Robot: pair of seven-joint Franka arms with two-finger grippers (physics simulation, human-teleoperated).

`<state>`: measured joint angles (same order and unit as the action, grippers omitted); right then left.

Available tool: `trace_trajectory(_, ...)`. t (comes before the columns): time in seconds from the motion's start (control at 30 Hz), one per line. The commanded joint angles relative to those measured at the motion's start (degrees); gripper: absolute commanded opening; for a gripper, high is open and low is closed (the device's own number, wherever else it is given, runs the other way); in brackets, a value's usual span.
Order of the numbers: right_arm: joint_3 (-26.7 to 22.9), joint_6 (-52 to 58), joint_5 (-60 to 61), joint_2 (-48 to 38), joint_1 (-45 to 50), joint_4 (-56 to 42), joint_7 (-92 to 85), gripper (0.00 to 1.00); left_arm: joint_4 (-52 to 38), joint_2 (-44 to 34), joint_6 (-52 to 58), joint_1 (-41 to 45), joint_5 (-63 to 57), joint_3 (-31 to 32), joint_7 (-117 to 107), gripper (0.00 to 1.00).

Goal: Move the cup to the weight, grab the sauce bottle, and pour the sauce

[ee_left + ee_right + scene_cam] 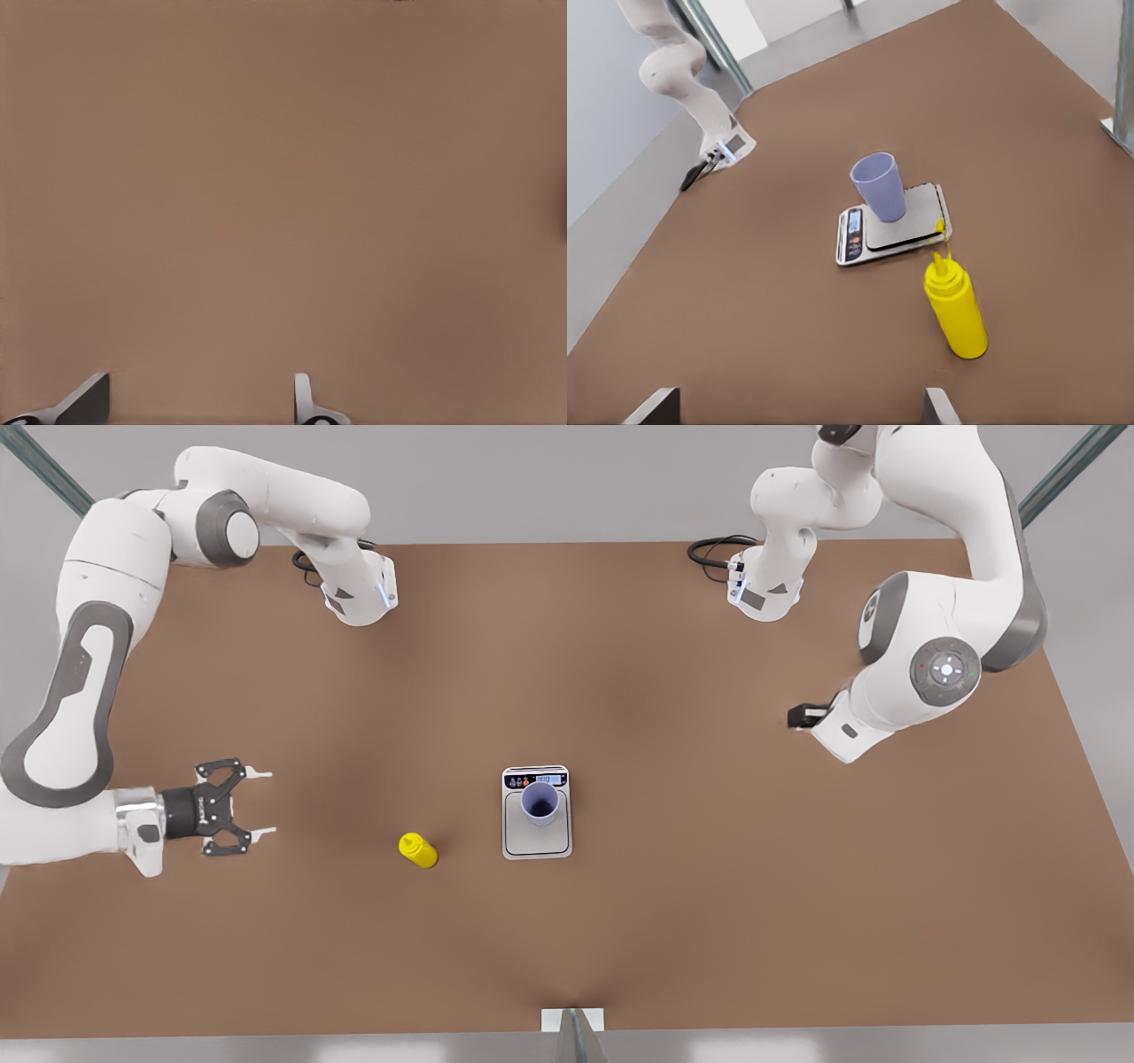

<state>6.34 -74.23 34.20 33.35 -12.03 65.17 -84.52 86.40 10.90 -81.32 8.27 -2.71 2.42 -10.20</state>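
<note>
The sauce bottle [418, 850] stands upright on the table [709, 921], nozzle up, just beside the weight [537, 841] on the front view's left, where the cup [539, 802] already sits on the plate. It lies straight ahead of my right gripper [262, 803], whose fingers are spread wide and empty, so this claw is the nearer one. My left gripper [802, 716] waits well apart over bare table, fingers apart

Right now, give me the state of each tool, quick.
Right tool: open, empty, facing the yellow bottle.
Left tool: open, empty, over bare table.
</note>
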Motion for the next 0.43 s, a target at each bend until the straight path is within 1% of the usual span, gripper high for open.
trace_trajectory(0.0, 0.0, -0.7, -2.1, -1.2, 1.4, -0.6, 2.9, 1.00, -0.1, 0.0, 0.0, 0.3, -0.5, 0.0, 0.0, 1.00)
trace_trajectory(0.03, 0.1, -3.7, -9.2, -5.3, 7.1, -0.9, 11.4, 1.00, -0.1, 0.0, 0.0, -0.4, -0.5, 0.0, 0.0, 1.00)
trace_trajectory(0.07, -0.5, -9.9, -18.4, -11.2, 14.5, 2.7, 22.5, 1.00, -0.1, 0.0, 0.0, -0.9, -0.5, 0.0, -0.1, 1.00)
trace_trajectory(0.1, -0.5, -12.8, -22.5, -13.4, 16.3, 4.7, 30.8, 1.00, -0.1, 0.0, 0.0, -0.8, -0.5, 0.0, -0.2, 1.00)
trace_trajectory(0.13, -2.7, -13.8, -30.8, -15.5, 17.0, 6.9, 44.6, 1.00, -0.3, 0.0, 0.0, -0.8, -0.5, 0.0, -0.2, 1.00)
trace_trajectory(0.17, -4.3, -14.0, -31.6, -17.1, 17.0, 9.1, 55.9, 1.00, -0.3, 0.0, 0.0, -0.8, -0.5, 0.0, -0.2, 1.00)
trace_trajectory(0.2, -4.3, -13.7, -33.9, -19.5, 16.9, 11.7, 73.8, 1.00, -0.3, 0.0, 0.0, -0.8, -0.5, 0.0, -0.2, 1.00)
trace_trajectory(0.23, -4.2, -13.6, -33.6, -20.6, 16.9, 12.7, 84.6, 1.00, -0.3, 0.0, 0.0, -0.8, -0.5, 0.0, -0.3, 1.00)
trace_trajectory(0.27, -4.2, -13.5, -32.8, -20.8, 16.9, 12.3, 84.9, 1.00, -0.3, 0.0, 0.0, -0.8, -0.5, 0.0, -0.4, 1.00)
trace_trajectory(0.3, -3.9, -9.4, -32.7, -20.5, 16.7, 8.6, 85.0, 1.00, -0.3, 0.0, 0.0, -0.8, -0.5, 0.0, -0.4, 1.00)
trace_trajectory(0.4, -4.1, -9.0, -31.2, -20.2, 15.4, 7.8, 84.6, 1.00, -0.3, 0.0, 0.0, -0.7, -0.5, 0.0, -0.4, 1.00)
